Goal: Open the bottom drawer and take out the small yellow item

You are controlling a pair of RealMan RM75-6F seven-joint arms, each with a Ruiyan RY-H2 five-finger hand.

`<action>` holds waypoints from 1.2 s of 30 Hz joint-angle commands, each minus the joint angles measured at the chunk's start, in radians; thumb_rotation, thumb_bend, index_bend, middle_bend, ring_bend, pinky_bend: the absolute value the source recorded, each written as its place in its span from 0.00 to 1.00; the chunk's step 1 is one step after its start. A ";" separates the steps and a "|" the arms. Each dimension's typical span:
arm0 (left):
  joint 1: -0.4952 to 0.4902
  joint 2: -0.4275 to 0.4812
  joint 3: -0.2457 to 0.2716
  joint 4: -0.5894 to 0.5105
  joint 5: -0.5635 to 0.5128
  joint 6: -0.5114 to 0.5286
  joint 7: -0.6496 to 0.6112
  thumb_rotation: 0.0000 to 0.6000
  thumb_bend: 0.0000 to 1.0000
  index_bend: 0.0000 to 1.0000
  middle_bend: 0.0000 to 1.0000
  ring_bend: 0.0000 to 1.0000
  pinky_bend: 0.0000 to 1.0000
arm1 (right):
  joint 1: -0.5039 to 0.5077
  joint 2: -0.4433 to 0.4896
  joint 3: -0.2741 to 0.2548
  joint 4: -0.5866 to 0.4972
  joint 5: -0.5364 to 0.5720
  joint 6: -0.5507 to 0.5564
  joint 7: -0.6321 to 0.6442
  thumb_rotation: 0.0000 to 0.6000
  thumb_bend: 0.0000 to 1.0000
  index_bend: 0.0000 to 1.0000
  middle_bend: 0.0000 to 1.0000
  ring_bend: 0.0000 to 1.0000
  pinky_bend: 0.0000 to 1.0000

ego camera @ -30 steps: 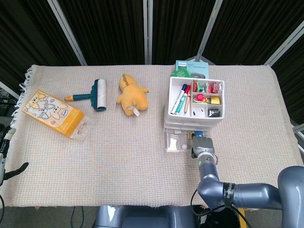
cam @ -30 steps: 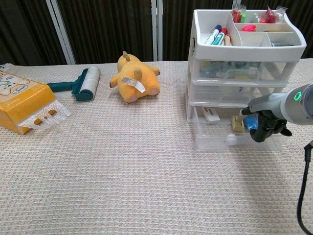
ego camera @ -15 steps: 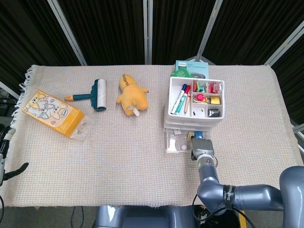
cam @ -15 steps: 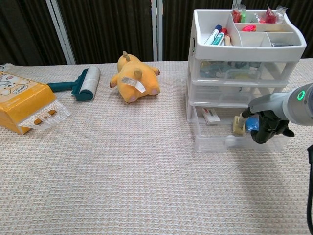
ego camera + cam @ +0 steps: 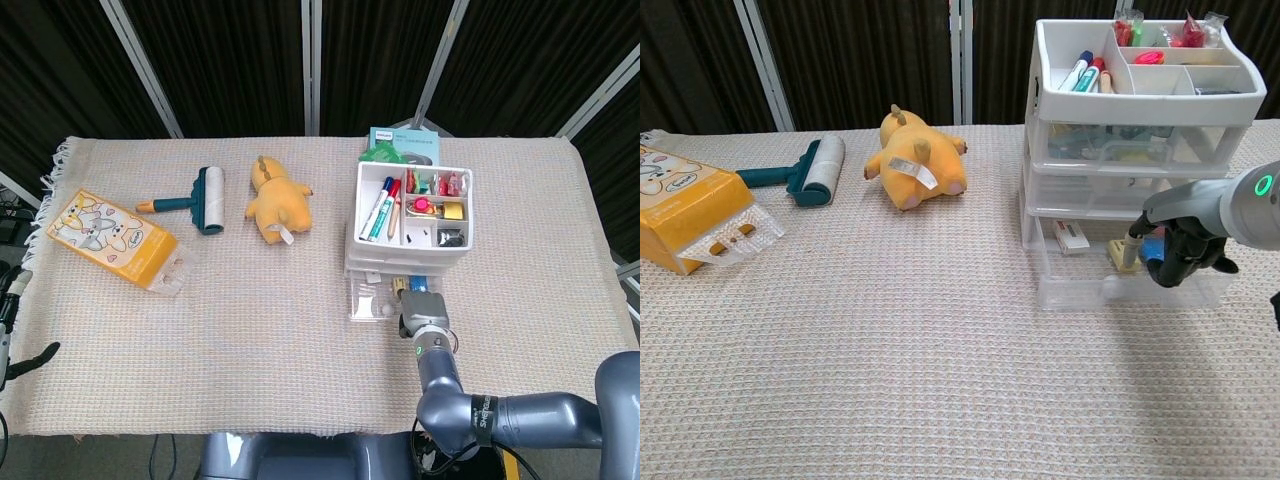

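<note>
Inside the pulled-out bottom drawer (image 5: 1080, 289) of the clear organizer (image 5: 1140, 150) on the tabletop (image 5: 890, 350), the right robot hand (image 5: 1180, 255) reaches with curled fingers beside the small yellow item (image 5: 1124, 254); whether it pinches it I cannot tell. The left robot hand stays at the left edge of the head view

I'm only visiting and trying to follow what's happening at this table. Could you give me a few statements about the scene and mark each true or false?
1. The bottom drawer of the clear plastic drawer unit is pulled out. True.
2. The right hand is at that open drawer. True.
3. The yellow plush toy lies inside the top tray. False: it lies on the woven tablecloth, beside the teal-handled lint roller.
4. The small yellow item rests on the cloth. False: it is over the drawer.
5. The left hand holds the lint roller. False: nothing holds it.
</note>
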 commanded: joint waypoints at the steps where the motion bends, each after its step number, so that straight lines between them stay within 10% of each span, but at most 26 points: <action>1: 0.000 0.000 0.000 0.000 0.000 -0.001 0.000 1.00 0.17 0.00 0.00 0.00 0.00 | -0.003 0.007 0.000 -0.016 -0.010 0.012 0.001 1.00 0.66 0.28 0.95 0.97 0.80; 11: 0.000 0.000 0.001 -0.001 0.001 0.001 0.002 1.00 0.17 0.00 0.00 0.00 0.00 | -0.011 0.021 0.007 -0.014 -0.004 0.001 0.005 1.00 0.64 0.15 0.95 0.97 0.80; 36: -0.002 0.000 0.001 0.000 -0.002 -0.004 0.001 1.00 0.17 0.00 0.00 0.00 0.00 | -0.008 -0.034 -0.009 0.110 0.030 -0.065 -0.015 1.00 0.64 0.24 0.95 0.97 0.80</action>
